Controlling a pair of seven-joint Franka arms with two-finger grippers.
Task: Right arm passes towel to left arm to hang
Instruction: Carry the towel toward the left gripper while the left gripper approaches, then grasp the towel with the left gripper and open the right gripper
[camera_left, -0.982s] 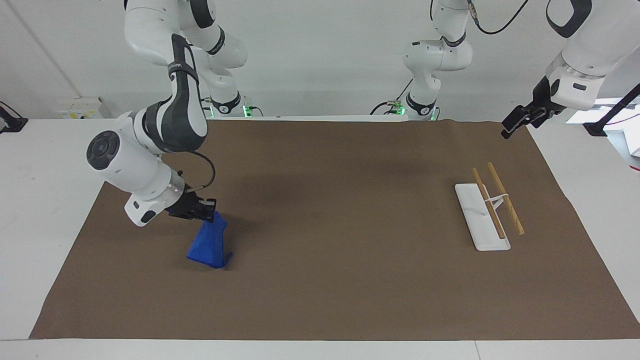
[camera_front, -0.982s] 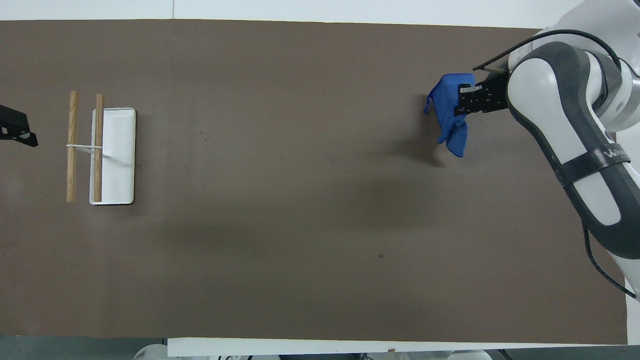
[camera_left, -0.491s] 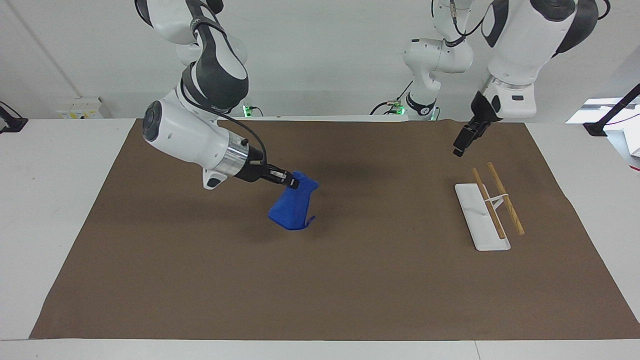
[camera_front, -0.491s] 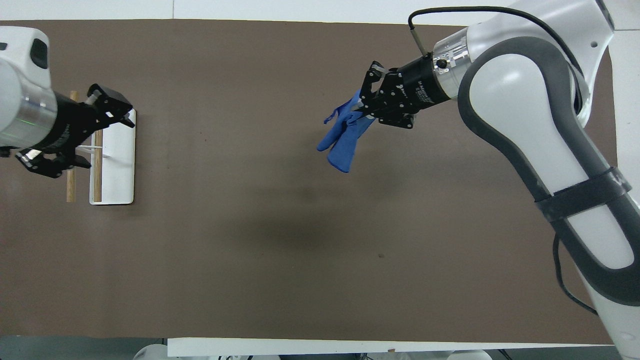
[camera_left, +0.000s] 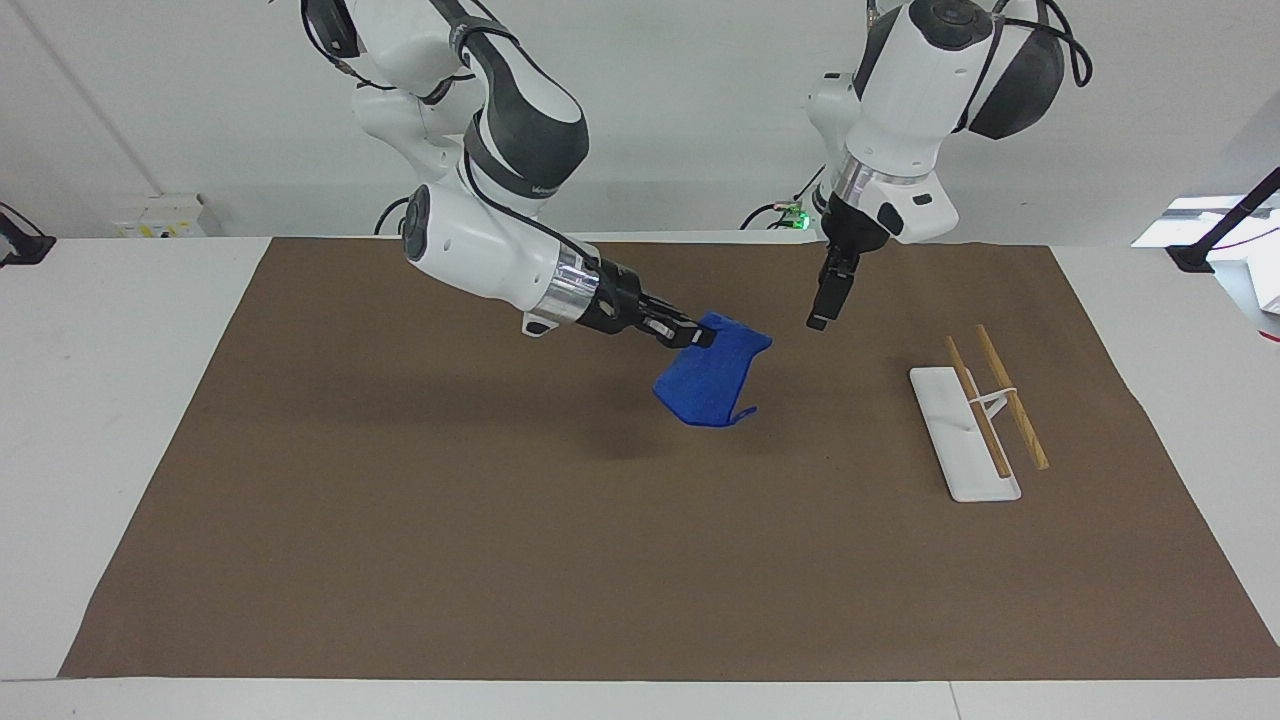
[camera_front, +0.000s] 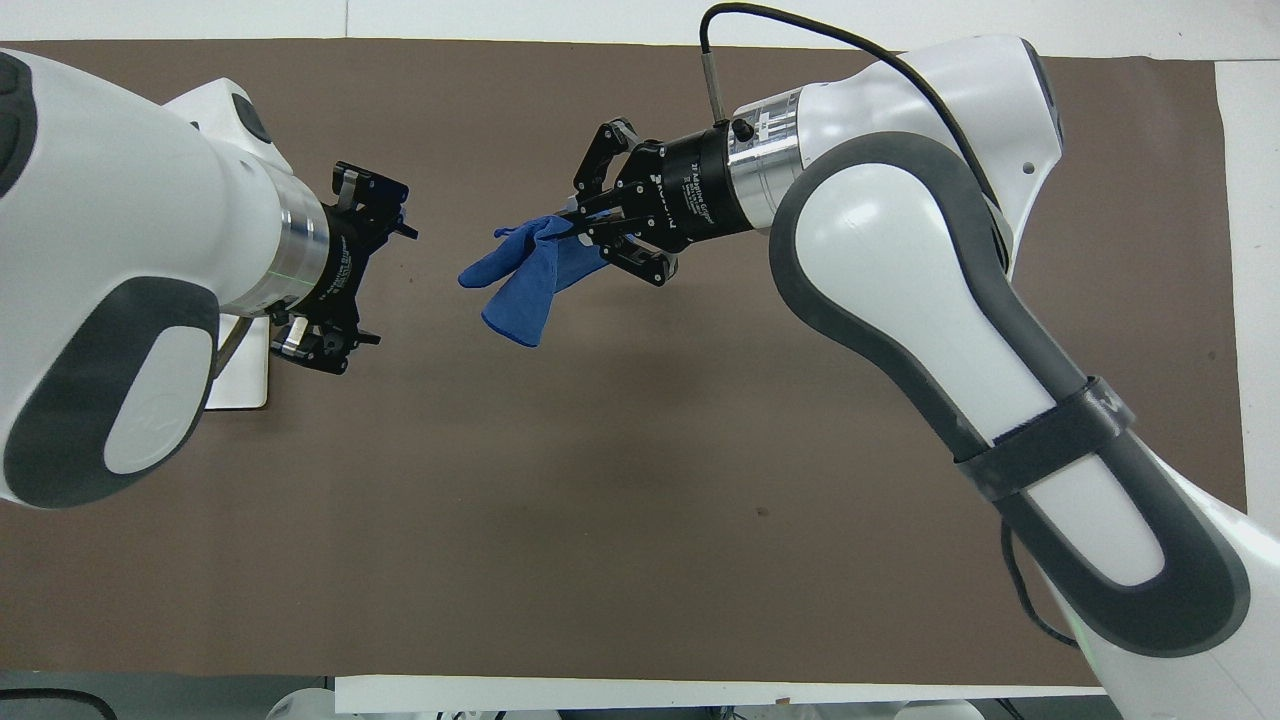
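One towel (camera_left: 712, 383), two hands (camera_left: 690, 338) (camera_left: 826, 300)

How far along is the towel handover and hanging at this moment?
Done: the right gripper has the towel pinched at one edge and lifted off the brown mat, hanging over its middle. In hand: the left gripper is in the air beside the towel, open, not touching it. Left: the handover itself, then draping the towel on the rack, whose wooden bars are bare.
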